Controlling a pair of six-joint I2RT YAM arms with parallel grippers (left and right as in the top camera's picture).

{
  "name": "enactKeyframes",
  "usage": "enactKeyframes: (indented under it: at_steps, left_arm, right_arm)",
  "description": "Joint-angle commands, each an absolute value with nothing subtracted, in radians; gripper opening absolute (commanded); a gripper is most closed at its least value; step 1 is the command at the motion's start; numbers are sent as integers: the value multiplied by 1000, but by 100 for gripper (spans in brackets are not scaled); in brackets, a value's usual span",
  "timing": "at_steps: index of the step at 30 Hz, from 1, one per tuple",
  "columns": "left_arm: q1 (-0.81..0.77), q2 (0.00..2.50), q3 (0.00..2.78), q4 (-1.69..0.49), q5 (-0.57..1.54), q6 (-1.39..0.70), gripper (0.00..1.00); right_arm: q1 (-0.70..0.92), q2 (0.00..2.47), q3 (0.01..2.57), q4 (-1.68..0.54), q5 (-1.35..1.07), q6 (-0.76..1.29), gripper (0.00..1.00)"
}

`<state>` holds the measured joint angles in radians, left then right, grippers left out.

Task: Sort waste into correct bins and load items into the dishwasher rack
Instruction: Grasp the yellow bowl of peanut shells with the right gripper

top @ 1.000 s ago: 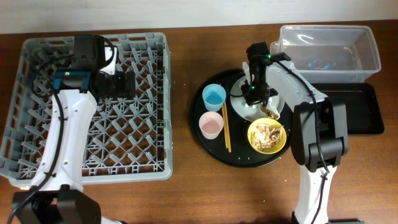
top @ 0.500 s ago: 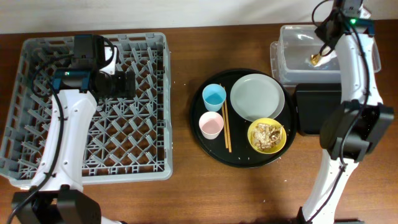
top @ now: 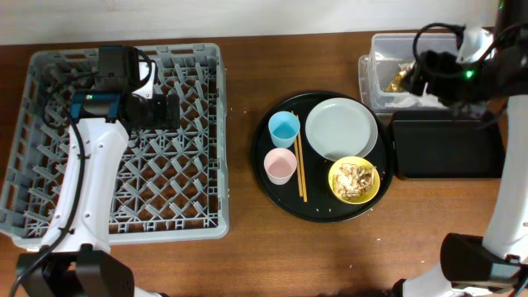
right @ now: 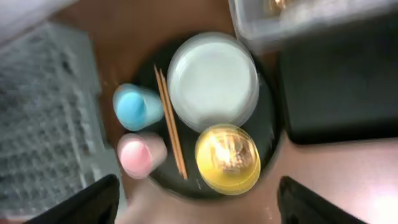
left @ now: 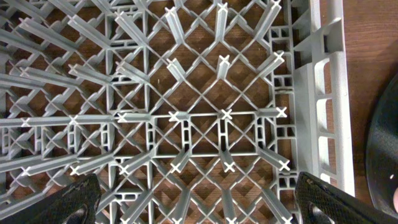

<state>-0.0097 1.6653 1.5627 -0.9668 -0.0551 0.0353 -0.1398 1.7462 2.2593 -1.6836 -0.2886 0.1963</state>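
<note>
The gold-brown wrapper (top: 398,78) lies inside the clear tub (top: 371,51), with white paper (top: 410,100) beside it. My right arm (top: 450,74) hangs over that tub. My right gripper (right: 199,208) is open and empty, high above the round tray. On the tray stand the blue cup (top: 284,127), the pink cup (top: 280,166), the bare plate (top: 341,129), the chopsticks (top: 299,169) and the yellow bowl (top: 355,181) with food scraps. My left gripper (left: 199,205) is wide open over the floor of the dishwasher rack (top: 49,58), holding nothing.
The shallow black tray (top: 450,147) lies just in front of the clear tub. The round black tray (top: 320,212) sits between the rack and the bins. Bare brown table runs along the front edge.
My right arm carried the wrapper from the plate up to the clear tub and opened; the wrapper now lies in the tub. The left arm has not moved.
</note>
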Motion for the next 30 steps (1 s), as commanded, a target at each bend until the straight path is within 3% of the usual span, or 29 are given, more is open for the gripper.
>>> enactKeyframes:
  at_steps: [1, 6, 9, 10, 12, 15, 24, 26, 28, 30]
  left_arm:
    - [-10, 1669, 1579, -966, -44, 46, 100]
    - [-10, 1669, 1579, -967, -44, 46, 100]
    - [-10, 1669, 1579, -967, -44, 46, 100]
    - [-10, 1669, 1579, -966, -44, 46, 100]
    - [-10, 1669, 1579, -967, -44, 47, 99]
    - [-10, 1669, 1579, -966, -44, 46, 99]
    - [-10, 1669, 1579, -967, -44, 46, 100]
    - [-10, 1669, 1579, -967, -44, 46, 100]
    - [-10, 1669, 1579, -966, -44, 46, 100]
    - [-10, 1669, 1579, -966, -44, 46, 100]
  right_arm:
    - [-14, 1710, 2160, -1698, -199, 196, 80]
    - [215, 1710, 1608, -1362, -119, 255, 80]
    - [313, 1716, 1306, -1079, -118, 273, 61]
    - [338, 1731, 1253, -1045, -91, 303, 59]
    - [360, 1756, 1230, -1039, -39, 308, 58]
    - [368, 1786, 1213, -1015, 36, 324, 47]
    - [368, 1793, 1134, -945, 35, 323, 44]
    - [368, 1793, 1114, -929, 35, 323, 29]
    - [367, 1792, 1115, -930, 38, 323, 4]
    - [366, 1792, 1139, -956, 36, 323, 4]
